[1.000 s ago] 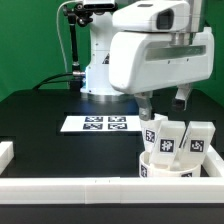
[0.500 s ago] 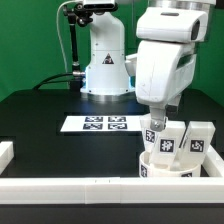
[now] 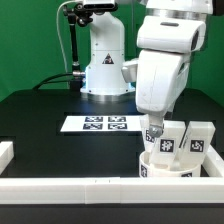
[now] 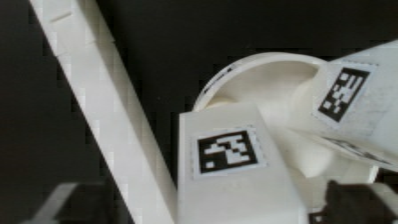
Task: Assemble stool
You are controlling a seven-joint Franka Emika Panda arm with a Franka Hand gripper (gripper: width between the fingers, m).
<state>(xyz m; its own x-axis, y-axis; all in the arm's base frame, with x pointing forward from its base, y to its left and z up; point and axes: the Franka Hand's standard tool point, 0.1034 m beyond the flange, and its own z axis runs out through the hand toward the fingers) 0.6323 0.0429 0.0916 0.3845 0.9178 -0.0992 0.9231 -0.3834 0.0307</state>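
The white round seat disc lies in the front corner on the exterior view's right. White blocky legs with square tags stand up from it: one on the left, one beside it, and one on the right. My gripper hangs straight down over the middle leg, fingers either side of its top. In the wrist view the tagged leg sits between my dark fingers, with a gap on one side; the gripper looks open. The seat and a second leg lie behind.
The marker board lies flat mid-table. A long white border bar runs along the table's front edge, close beside the seat; it also shows in the wrist view. The arm's white base stands at the back.
My wrist has turned and shifted toward the exterior view's left, then come down a little over the middle leg. The seat and legs have not moved.
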